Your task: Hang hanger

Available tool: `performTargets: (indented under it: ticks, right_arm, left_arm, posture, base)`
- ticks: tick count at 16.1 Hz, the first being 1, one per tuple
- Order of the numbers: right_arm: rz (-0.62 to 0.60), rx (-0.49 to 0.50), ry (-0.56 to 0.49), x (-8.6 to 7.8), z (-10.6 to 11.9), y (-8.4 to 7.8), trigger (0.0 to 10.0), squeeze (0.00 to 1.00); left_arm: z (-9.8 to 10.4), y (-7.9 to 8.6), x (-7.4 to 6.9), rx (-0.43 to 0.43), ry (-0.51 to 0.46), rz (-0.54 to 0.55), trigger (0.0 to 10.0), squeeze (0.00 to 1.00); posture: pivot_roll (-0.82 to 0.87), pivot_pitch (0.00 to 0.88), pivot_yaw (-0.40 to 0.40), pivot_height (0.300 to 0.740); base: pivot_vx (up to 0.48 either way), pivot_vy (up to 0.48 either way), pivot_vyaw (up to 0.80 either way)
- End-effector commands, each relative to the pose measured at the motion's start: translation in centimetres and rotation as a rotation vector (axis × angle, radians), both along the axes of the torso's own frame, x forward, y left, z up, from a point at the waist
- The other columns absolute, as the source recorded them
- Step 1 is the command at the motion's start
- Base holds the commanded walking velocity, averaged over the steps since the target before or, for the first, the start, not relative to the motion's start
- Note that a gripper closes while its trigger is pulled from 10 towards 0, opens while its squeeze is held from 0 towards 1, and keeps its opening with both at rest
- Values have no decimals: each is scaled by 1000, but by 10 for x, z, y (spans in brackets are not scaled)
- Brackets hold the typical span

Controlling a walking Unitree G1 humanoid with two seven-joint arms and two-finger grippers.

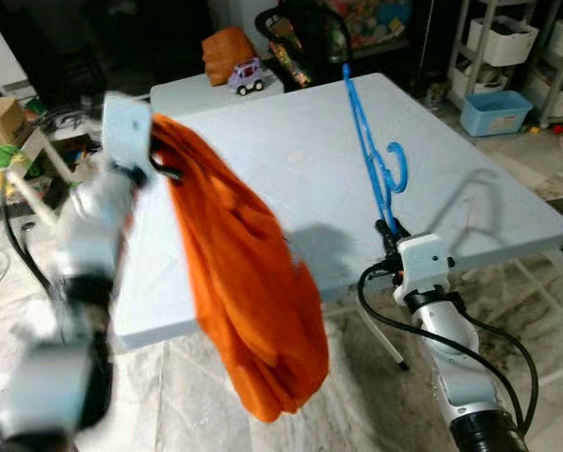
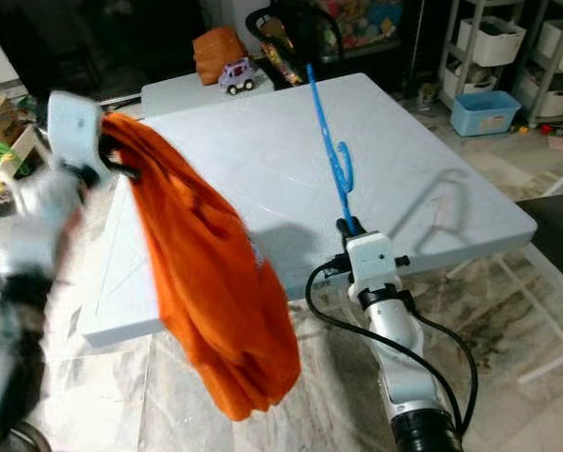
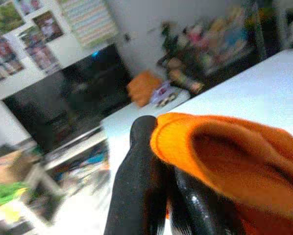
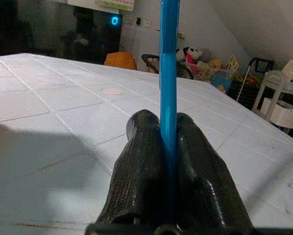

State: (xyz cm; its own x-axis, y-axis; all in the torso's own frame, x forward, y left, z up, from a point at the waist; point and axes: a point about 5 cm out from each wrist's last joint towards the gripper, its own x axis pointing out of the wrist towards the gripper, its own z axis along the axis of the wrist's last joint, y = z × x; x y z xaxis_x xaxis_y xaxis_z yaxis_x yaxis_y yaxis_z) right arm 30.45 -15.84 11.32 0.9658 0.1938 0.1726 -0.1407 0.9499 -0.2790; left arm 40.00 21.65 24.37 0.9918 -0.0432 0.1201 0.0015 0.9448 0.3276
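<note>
Thin blue hanger [image 1: 368,151], upright

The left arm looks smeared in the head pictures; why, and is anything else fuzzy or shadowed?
Left eye view: the left end effector and its arm are motion-blurred, while the right end effector gripping the blue hanger is sharp; the orange garment casts a soft shadow on the white table. Left wrist view: the background is soft and blurred. Right wrist view: crisp.

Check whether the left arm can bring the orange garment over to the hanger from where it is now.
Probably yes: the left gripper holds the orange garment in the air, the right gripper holds the blue hanger upright, nothing between.
</note>
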Motion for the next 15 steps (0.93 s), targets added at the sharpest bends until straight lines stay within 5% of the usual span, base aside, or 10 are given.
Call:
performTargets:
  ticks: [1, 5, 7, 9, 11, 13, 14, 15]
  right_arm:
    - [11, 2, 44, 1, -7, 4, 10000, 0]
    - [-1, 20, 39, -3, -6, 6, 10000, 0]
    - [-5, 17, 30, -7, -4, 5, 10000, 0]
    - [-13, 12, 32, -8, -5, 3, 10000, 0]
    - [-15, 14, 32, -9, -6, 4, 10000, 0]
    - [-11, 14, 39, -11, -7, 5, 10000, 0]
    - [-11, 14, 39, -11, -7, 5, 10000, 0]
    - [5, 8, 51, -12, -7, 5, 10000, 0]
  left_arm:
    - [18, 9, 6, 23, -23, 36, 10000, 0]
    - [137, -7, 12, 8, -327, 111, 10000, 0]
    - [192, -35, -1, 135, -559, 85, 10000, 0]
    - [216, -51, -12, 206, -688, 74, 10000, 0]
    - [198, -56, -9, 305, -733, 73, 10000, 0]
    - [132, -44, 6, 327, -582, 48, 10000, 0]
    - [122, -42, 8, 333, -560, 53, 10000, 0]
    - [33, -11, 12, 269, -278, 108, 10000, 0]
  posture:
    - [-106, 0, 139, 740]
    - [-162, 0, 168, 740]
    - [-177, 0, 175, 740]
    - [-181, 0, 179, 740]
    - [-182, 0, 182, 740]
    - [-181, 0, 177, 740]
    - [-181, 0, 176, 740]
    - [-182, 0, 166, 740]
  base:
    - [0, 0, 0]
    - [0, 0, 0]
    - [0, 0, 0]
    - [0, 0, 0]
    - [0, 0, 0]
    - [0, 0, 0]
    - [0, 0, 0]
    - [0, 0, 0]
